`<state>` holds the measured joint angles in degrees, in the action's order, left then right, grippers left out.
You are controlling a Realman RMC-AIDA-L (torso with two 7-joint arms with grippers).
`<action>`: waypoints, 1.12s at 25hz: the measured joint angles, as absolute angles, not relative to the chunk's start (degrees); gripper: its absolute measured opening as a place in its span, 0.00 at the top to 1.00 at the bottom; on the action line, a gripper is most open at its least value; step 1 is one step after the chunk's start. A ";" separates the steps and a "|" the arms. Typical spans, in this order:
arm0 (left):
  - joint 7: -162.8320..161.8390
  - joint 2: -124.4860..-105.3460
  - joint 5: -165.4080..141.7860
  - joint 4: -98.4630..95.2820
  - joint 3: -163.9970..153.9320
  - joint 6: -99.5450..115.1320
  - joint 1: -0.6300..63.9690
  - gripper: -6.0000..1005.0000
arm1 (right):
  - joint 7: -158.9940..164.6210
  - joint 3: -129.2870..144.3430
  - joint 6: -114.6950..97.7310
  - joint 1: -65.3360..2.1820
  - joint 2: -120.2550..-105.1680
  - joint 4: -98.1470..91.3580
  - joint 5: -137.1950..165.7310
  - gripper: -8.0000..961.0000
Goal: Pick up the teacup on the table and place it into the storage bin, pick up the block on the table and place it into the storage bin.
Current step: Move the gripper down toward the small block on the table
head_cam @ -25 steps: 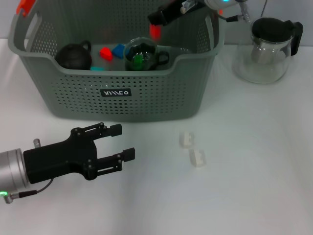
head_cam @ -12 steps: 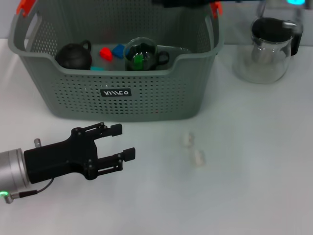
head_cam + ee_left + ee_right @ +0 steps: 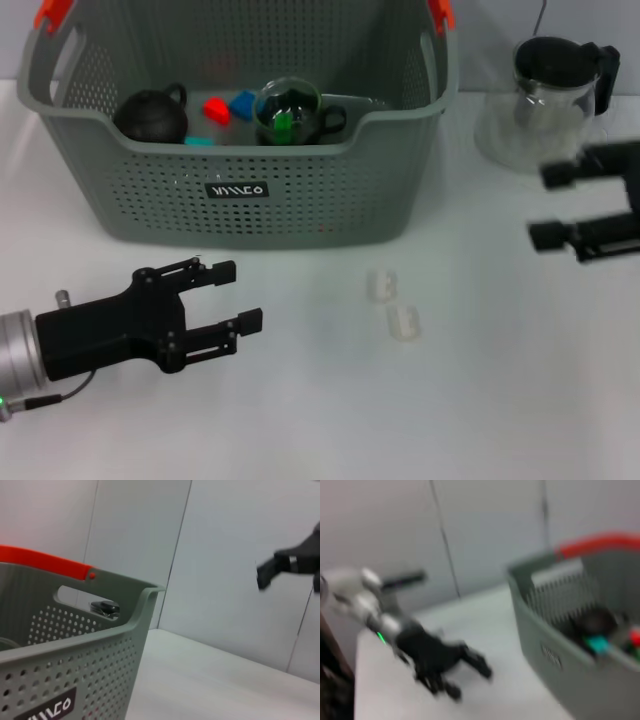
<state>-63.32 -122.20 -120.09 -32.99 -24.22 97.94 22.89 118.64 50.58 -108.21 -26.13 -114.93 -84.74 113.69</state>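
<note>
L claw [image 3: 232, 295] sits low over the tabletop [image 3: 480, 400] at the near left, in front of the storage bin [image 3: 300, 190]; fingers spread wide, nothing between them. R claw [image 3: 548, 205] is at the far right edge of the head view, just in front of the glass jug [image 3: 545, 100]; its two black fingers [image 3: 560, 175] are well apart, empty. In the L wrist view the R claw [image 3: 270, 572] shows as a dark blur off beyond the bin's corner.

Bin stands at the back-centre of the tabletop, orange clips at the top corners, small black label [image 3: 236, 189] on the near wall. Inside: clear glass teacup [image 3: 290, 112] w/ sth green in it, roughly mid-bin against the near wall; dark round teapot [image 3: 150, 115] to its left; red block [image 3: 216, 108] and blue block [image 3: 243, 102] between those two; a teal piece [image 3: 198, 140] low by the teapot.

On the tabletop in front of the bin's right half, two small white pieces [image 3: 393, 305] lie close together, apart from both claws.
</note>
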 joint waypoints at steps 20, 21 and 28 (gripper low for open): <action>-64.33 -122.52 -122.42 -34.92 -24.20 101.04 19.79 0.28 | 139.40 68.98 -101.71 -41.59 -120.25 -76.06 144.36 0.28; -64.33 -122.52 -122.41 -34.88 -24.18 100.98 19.83 0.28 | 141.43 70.30 -100.28 -42.82 -120.25 -74.03 145.03 0.28; -64.34 -122.56 -122.25 -34.64 -24.10 100.63 20.24 0.28 | 144.20 81.78 -92.37 -47.59 -120.29 -65.38 146.53 0.33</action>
<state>-64.34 -122.56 -122.25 -34.64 -24.10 100.63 20.24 144.20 81.78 -92.37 -47.59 -120.29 -65.38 146.53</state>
